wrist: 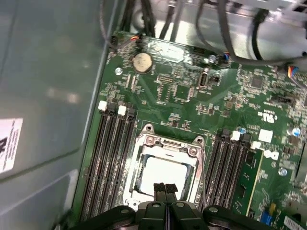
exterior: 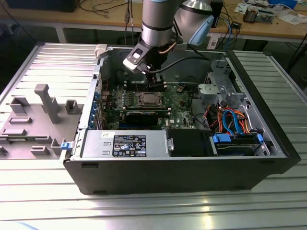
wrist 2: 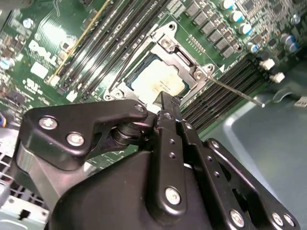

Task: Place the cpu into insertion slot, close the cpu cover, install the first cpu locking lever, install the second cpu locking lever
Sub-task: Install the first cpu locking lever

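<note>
Midway along the motherboard (wrist: 182,91), the cpu (wrist: 163,173) lies seated under the lowered cpu cover (wrist: 165,143). The claw (wrist: 165,188), tips pressed together and empty, hovers at the chip's edge. A locking lever (wrist 2: 235,91) juts free; latching it probably calls for steady downward pressure, clear of the chip.

ribbed metal table (exterior: 192,211) carries an open computer case (exterior: 168,177) and a grey fixture (exterior: 45,103).
</note>
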Robot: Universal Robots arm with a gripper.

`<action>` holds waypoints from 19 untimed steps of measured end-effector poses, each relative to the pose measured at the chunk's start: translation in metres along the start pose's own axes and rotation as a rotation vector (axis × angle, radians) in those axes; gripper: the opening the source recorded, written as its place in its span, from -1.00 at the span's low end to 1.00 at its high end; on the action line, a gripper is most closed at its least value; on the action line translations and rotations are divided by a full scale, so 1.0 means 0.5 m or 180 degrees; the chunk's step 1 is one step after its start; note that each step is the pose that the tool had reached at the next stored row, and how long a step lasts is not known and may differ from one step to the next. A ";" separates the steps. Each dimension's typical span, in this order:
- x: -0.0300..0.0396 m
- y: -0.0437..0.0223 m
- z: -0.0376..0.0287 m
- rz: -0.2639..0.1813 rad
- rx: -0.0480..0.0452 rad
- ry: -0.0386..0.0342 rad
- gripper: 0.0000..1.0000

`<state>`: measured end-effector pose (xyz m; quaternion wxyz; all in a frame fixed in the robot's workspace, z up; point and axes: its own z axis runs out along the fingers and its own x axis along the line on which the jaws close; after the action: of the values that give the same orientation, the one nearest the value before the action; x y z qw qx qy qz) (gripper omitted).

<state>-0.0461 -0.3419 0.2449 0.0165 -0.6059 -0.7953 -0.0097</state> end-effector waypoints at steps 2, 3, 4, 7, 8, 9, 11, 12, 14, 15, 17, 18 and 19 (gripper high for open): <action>0.000 0.000 0.000 -0.0128 0.0005 -0.0001 -0.79; 0.000 0.000 0.000 -0.0190 0.0007 -0.0001 -0.79; 0.000 0.000 0.000 -0.0193 0.0008 -0.0001 -0.79; 0.000 0.000 0.000 -0.0194 0.0007 -0.0001 -0.79; 0.000 0.000 0.000 -0.0194 0.0007 -0.0001 -0.79; 0.000 0.000 0.000 -0.0194 0.0007 -0.0001 -0.79; 0.000 0.000 0.000 -0.0195 0.0007 -0.0001 -0.79; 0.000 0.000 0.000 -0.0196 0.0007 -0.0001 -0.79; 0.000 0.000 0.000 -0.0196 0.0007 -0.0001 -0.79; 0.000 0.000 0.000 -0.0196 0.0008 -0.0001 -0.79; 0.000 0.000 0.000 -0.0199 0.0008 -0.0001 -0.79; 0.000 0.000 0.000 -0.0203 0.0008 -0.0001 -0.79; 0.000 0.000 0.000 -0.0217 0.0008 -0.0001 -0.79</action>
<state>-0.0461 -0.3419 0.2449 0.0168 -0.5784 -0.8155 -0.0091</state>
